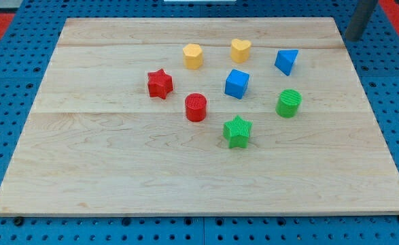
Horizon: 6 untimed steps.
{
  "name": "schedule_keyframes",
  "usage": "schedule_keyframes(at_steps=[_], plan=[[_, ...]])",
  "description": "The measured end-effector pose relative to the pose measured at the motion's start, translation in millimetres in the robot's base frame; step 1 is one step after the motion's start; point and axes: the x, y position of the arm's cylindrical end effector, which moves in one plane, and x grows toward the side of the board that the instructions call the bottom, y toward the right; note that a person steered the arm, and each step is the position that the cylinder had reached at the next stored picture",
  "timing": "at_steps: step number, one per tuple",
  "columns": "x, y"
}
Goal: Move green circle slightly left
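On the table (83, 170), toward the view's left: red circle (196, 107), then green star (238, 131) and blue cube (237, 84), near enough to be struck if the push runs long. Right of those, green circle (289, 103), free on every side. Farthest right, by the top corner, my tip (353, 39), well apart from every block. No hand fitted, nothing held. Likely fault: off-centre contact, skewing the round block toward the star.

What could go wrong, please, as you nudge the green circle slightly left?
My tip sits far off at the view's top right, so the approach must skirt the blue triangle. Pushed too far left, the green circle could bump the green star or the blue cube.
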Motion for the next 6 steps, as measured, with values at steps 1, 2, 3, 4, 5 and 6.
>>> schedule_keyframes(at_steps=[1,2,3,4,5,6], plan=[[49,-23],[98,-54],[141,-95],[168,-138],[190,-169],[193,-203]])
